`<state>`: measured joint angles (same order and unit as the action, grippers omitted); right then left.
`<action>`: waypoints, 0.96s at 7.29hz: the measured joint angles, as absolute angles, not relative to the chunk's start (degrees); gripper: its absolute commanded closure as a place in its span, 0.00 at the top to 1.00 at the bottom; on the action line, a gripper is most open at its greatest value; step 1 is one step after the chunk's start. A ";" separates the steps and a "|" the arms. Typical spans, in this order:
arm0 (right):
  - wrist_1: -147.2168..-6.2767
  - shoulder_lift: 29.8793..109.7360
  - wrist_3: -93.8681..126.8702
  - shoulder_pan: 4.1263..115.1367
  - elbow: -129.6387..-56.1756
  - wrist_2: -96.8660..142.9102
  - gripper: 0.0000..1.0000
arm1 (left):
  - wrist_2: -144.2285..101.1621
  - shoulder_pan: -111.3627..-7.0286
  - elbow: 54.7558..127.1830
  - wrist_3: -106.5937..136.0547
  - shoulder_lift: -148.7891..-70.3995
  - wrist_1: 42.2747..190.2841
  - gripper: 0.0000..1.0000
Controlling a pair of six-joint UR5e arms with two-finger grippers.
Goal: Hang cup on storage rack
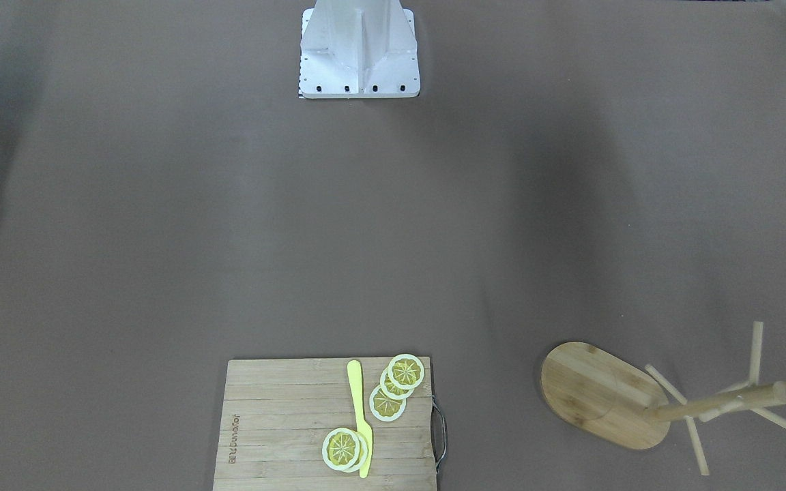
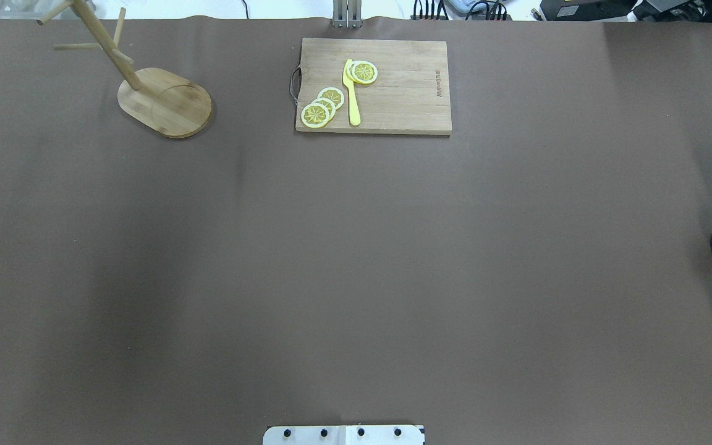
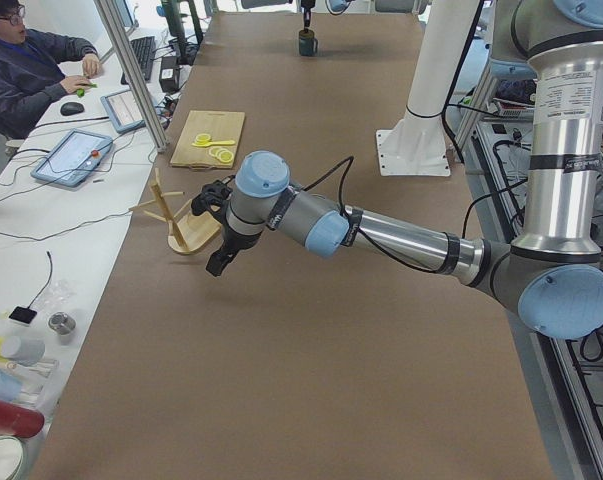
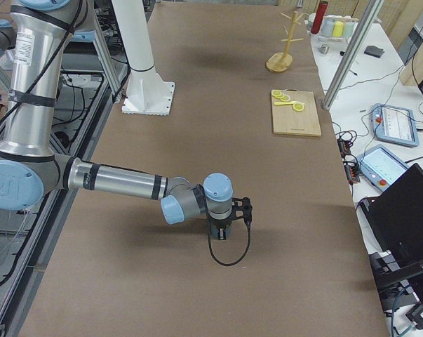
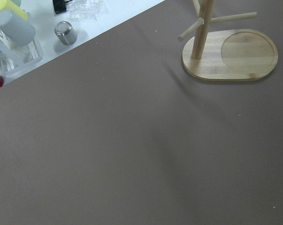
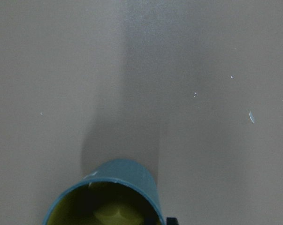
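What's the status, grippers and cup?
Left gripper near storage rack, state unreadable. Right gripper at cup, grip unreadable. Cup not hung. Cutting board at far edge.

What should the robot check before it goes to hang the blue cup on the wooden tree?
1. Cup upright, mouth up: ok.
2. Right gripper holding the cup: cannot tell.
3. Storage rack standing upright: ok.
4. Its pegs free of other cups: ok.
5. Left gripper out of the rack's way: cannot tell; it hangs near it.
6. Cutting board apart from the rack: ok.
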<state>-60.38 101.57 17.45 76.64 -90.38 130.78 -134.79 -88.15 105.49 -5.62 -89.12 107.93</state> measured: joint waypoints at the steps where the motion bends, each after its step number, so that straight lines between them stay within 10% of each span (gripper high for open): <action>1: -60.38 101.59 17.44 76.64 -90.37 130.78 0.00 | -134.81 -88.16 105.52 -5.63 -89.12 107.93 0.99; 7: -60.77 98.14 38.09 75.95 -100.45 133.69 0.00 | -134.82 -88.23 105.47 -5.62 -89.05 107.93 0.99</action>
